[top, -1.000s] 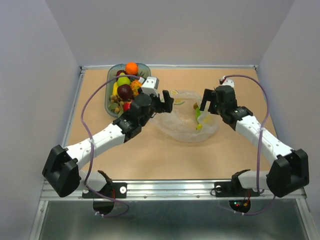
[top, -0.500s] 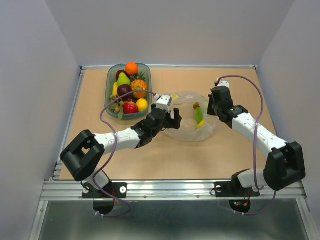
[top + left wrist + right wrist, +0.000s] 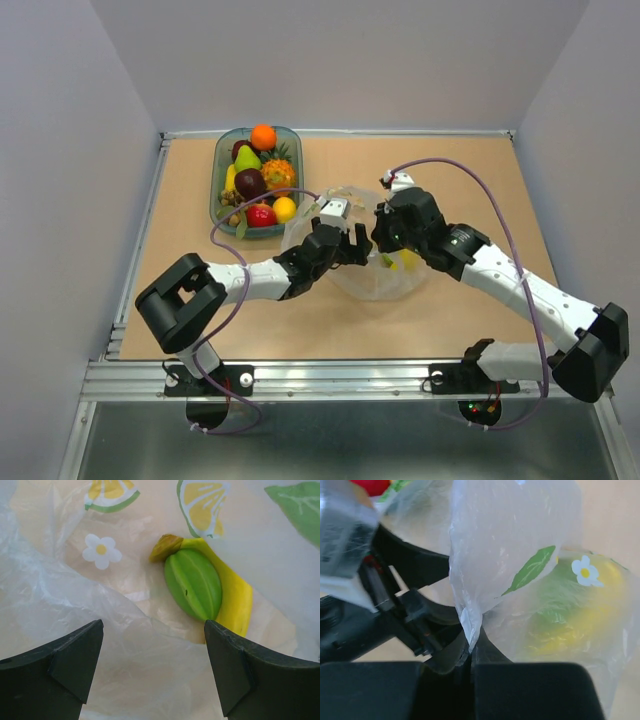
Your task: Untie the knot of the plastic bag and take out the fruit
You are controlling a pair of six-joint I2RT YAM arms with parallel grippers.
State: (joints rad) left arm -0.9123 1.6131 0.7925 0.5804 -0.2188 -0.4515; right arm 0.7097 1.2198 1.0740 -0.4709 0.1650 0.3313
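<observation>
The clear plastic bag (image 3: 378,272) with lemon and flower prints lies mid-table. Fruit shows through it: a green piece (image 3: 194,584) on a yellow banana (image 3: 236,600), seen blurred in the right wrist view as the green piece (image 3: 555,597). My right gripper (image 3: 386,234) is shut on a bunched fold of the bag (image 3: 470,617), which rises from between its closed fingers (image 3: 500,690). My left gripper (image 3: 152,630) hovers open over the bag's left side (image 3: 347,244), with plastic but no grip between its fingertips. I cannot make out the knot.
A green-tinted tray (image 3: 219,192) at the back left holds an orange (image 3: 263,136), a pineapple (image 3: 278,173), a lemon (image 3: 285,208), a red apple (image 3: 261,215) and other fruit. Grey walls enclose the table on three sides.
My right gripper has moved left and shut on the bag's plastic. My left arm has swung from beside the tray to the bag's left side, still open.
</observation>
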